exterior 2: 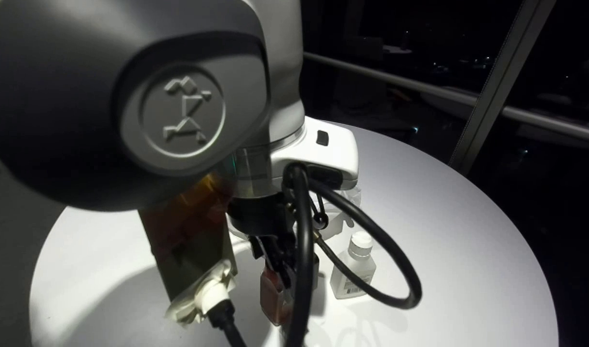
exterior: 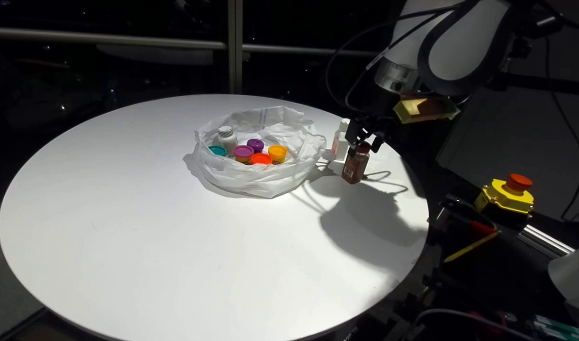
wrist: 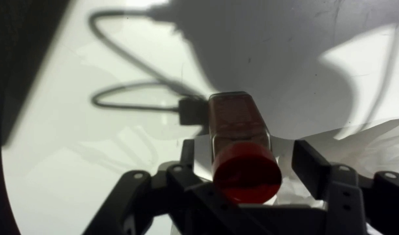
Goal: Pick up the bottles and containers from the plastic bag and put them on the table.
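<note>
A brown bottle with a red cap [exterior: 354,169] stands upright on the table, and also shows in an exterior view [exterior 2: 271,293] and in the wrist view [wrist: 237,114]. My gripper [exterior: 364,141] is open, with a finger on each side of the red cap. In the wrist view, gaps show between the cap and both fingers [wrist: 247,160]. A white bottle [exterior: 339,142] stands on the table beside it. The white plastic bag [exterior: 266,183] lies open, holding a white bottle [exterior: 228,139] and several small tubs with coloured lids, including purple [exterior: 243,152], orange [exterior: 277,152] and teal [exterior: 217,150].
The round white table [exterior: 176,255] carries everything; its edge passes close to the red-capped bottle. A yellow box with a red button [exterior: 507,196] is beyond the edge. The arm and a looping cable [exterior 2: 395,250] hide much in an exterior view, including most of the bag.
</note>
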